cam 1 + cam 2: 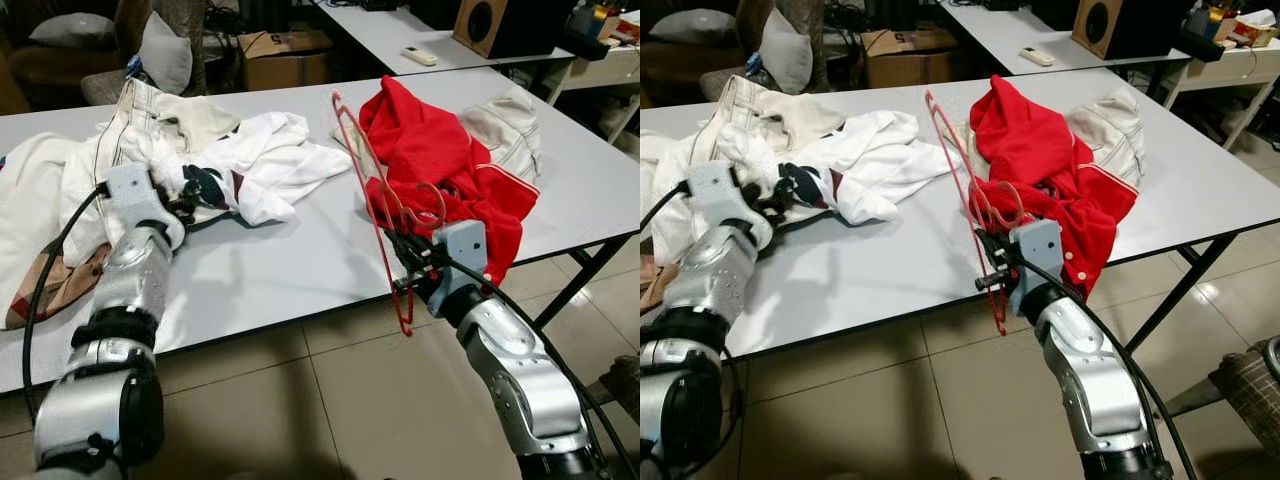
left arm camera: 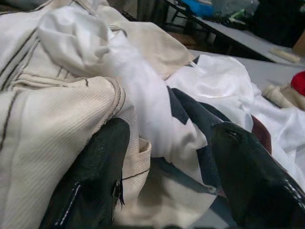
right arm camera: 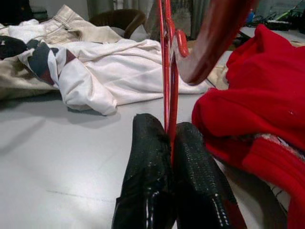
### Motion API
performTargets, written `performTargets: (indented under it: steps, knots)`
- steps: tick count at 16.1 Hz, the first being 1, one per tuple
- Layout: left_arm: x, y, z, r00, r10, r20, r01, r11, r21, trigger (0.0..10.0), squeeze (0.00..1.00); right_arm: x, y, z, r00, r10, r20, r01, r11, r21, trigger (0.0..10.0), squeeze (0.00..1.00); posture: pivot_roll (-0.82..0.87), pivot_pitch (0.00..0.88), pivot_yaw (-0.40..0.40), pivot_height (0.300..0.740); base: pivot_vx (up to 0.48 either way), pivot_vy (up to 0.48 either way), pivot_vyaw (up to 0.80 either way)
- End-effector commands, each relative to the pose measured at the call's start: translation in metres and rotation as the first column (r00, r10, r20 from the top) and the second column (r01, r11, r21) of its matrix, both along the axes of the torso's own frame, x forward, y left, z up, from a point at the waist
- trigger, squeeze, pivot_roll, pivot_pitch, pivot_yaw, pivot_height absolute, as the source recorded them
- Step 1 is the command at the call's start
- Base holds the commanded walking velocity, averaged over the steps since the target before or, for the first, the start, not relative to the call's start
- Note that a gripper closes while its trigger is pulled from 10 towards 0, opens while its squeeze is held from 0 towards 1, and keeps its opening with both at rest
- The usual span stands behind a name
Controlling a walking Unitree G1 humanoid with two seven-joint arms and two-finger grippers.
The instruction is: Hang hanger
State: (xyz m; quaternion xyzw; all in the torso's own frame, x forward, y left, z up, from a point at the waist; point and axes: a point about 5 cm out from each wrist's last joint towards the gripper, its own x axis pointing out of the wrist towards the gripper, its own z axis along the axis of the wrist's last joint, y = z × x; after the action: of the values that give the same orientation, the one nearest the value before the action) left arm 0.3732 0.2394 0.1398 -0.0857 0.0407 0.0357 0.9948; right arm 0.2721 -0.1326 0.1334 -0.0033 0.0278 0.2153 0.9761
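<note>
My right end effector (image 1: 405, 250) is clamped on the red hanger (image 1: 372, 190), holding it upright over the near edge of the white bench (image 1: 290, 270), its lower end past that edge. Just beside it lies a red garment (image 1: 440, 160), partly draped off the bench, with a cream garment (image 1: 505, 125) behind. My left end effector (image 2: 167, 181) rests in the pile of white clothes (image 1: 250, 160), fingers (image 2: 95, 176) spread with cloth between them. A cardboard box (image 1: 285, 55) and a second table (image 1: 400, 30) stand beyond.
</note>
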Motion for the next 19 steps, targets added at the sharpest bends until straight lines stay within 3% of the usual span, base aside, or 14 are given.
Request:
performTargets:
  steps: [1, 3, 4, 5, 6, 9, 10, 11, 12, 14, 16, 18, 19]
  knots:
    - [0.005, -0.005, 0.005, 1.000, -0.025, 0.010, 0.024, 0.999, 0.047, 10.0, 0.00, -0.001, -0.005, 0.006, 1.000, -0.018, 0.018, 0.018, 1.000, -0.009, 10.0, 0.00, -0.08, 0.043, 0.006, 0.740, 0.000, 0.000, 0.00]
    - [0.009, -0.020, 0.004, 0.994, -0.112, -0.010, 0.112, 0.982, 0.152, 10.0, 0.00, -0.003, -0.008, 0.007, 1.000, -0.019, 0.017, 0.019, 0.999, -0.030, 10.0, 0.00, -0.09, 0.046, 0.014, 0.740, 0.000, 0.000, 0.00]
    - [0.009, -0.025, -0.001, 0.988, -0.130, -0.079, 0.147, 0.944, 0.295, 10.0, 0.00, -0.005, -0.010, 0.006, 0.999, -0.028, 0.015, 0.029, 0.999, -0.039, 10.0, 0.00, -0.10, 0.045, 0.023, 0.740, 0.000, 0.000, 0.00]
    - [0.005, -0.011, -0.006, 0.992, -0.022, -0.123, 0.074, 0.895, 0.439, 10.0, 0.00, -0.008, -0.011, 0.006, 0.999, -0.041, 0.013, 0.041, 0.998, -0.037, 10.0, 0.00, -0.11, 0.041, 0.043, 0.740, 0.000, 0.000, 0.00]
    - [-0.003, 0.011, -0.004, 0.992, 0.091, -0.088, -0.036, 0.872, 0.487, 10.0, 0.00, -0.010, -0.012, 0.006, 0.999, -0.050, 0.014, 0.050, 0.998, -0.032, 10.0, 0.00, -0.10, 0.038, 0.050, 0.740, 0.000, 0.000, 0.00]
    - [-0.030, 0.058, 0.011, 0.973, 0.226, 0.045, -0.220, 0.852, 0.475, 10.0, 0.00, -0.010, -0.011, 0.004, 0.998, -0.060, 0.010, 0.060, 0.998, -0.019, 10.0, 0.00, -0.08, 0.028, 0.052, 0.740, 0.000, 0.000, 0.00]
    - [-0.036, 0.066, 0.016, 0.965, 0.250, 0.076, -0.256, 0.846, 0.468, 10.0, 0.00, -0.010, -0.010, 0.004, 0.998, -0.055, 0.010, 0.055, 0.998, -0.016, 10.0, 0.00, -0.07, 0.023, 0.052, 0.740, 0.000, 0.000, 0.00]
    - [-0.054, 0.081, 0.035, 0.935, 0.293, 0.199, -0.351, 0.842, 0.409, 10.0, 0.00, -0.008, -0.007, 0.002, 0.999, -0.040, 0.010, 0.040, 0.999, -0.012, 10.0, 0.00, -0.05, 0.017, 0.048, 0.740, 0.000, 0.000, 0.00]
    - [-0.063, 0.083, 0.046, 0.916, 0.295, 0.272, -0.381, 0.854, 0.355, 10.0, 0.00, -0.007, -0.006, 0.001, 0.999, -0.038, 0.007, 0.038, 0.999, -0.012, 10.0, 0.00, -0.04, 0.015, 0.045, 0.740, 0.000, 0.000, 0.00]
    - [-0.067, 0.075, 0.056, 0.913, 0.241, 0.329, -0.346, 0.884, 0.313, 10.0, 0.00, -0.004, -0.003, 0.003, 0.999, -0.031, 0.009, 0.031, 1.000, -0.003, 10.0, 0.00, -0.03, 0.021, 0.031, 0.740, 0.000, 0.000, 0.00]
    - [-0.063, 0.056, 0.064, 0.918, 0.137, 0.373, -0.246, 0.933, 0.263, 10.0, 0.00, -0.002, 0.000, 0.003, 1.000, -0.007, 0.010, 0.008, 1.000, -0.008, 10.0, 0.00, -0.02, 0.023, 0.025, 0.740, 0.000, 0.000, 0.00]
    - [-0.060, 0.039, 0.061, 0.941, 0.038, 0.337, -0.136, 0.953, 0.271, 10.0, 0.00, -0.002, -0.002, 0.003, 1.000, -0.007, 0.010, 0.007, 1.000, -0.013, 10.0, 0.00, -0.03, 0.019, 0.023, 0.740, 0.000, 0.000, 0.00]
    - [-0.058, 0.036, 0.060, 0.947, 0.038, 0.320, -0.131, 0.953, 0.273, 10.0, 0.00, -0.002, -0.003, 0.003, 1.000, -0.012, 0.011, 0.012, 1.000, -0.015, 10.0, 0.00, -0.03, 0.017, 0.023, 0.740, 0.000, 0.000, 0.00]
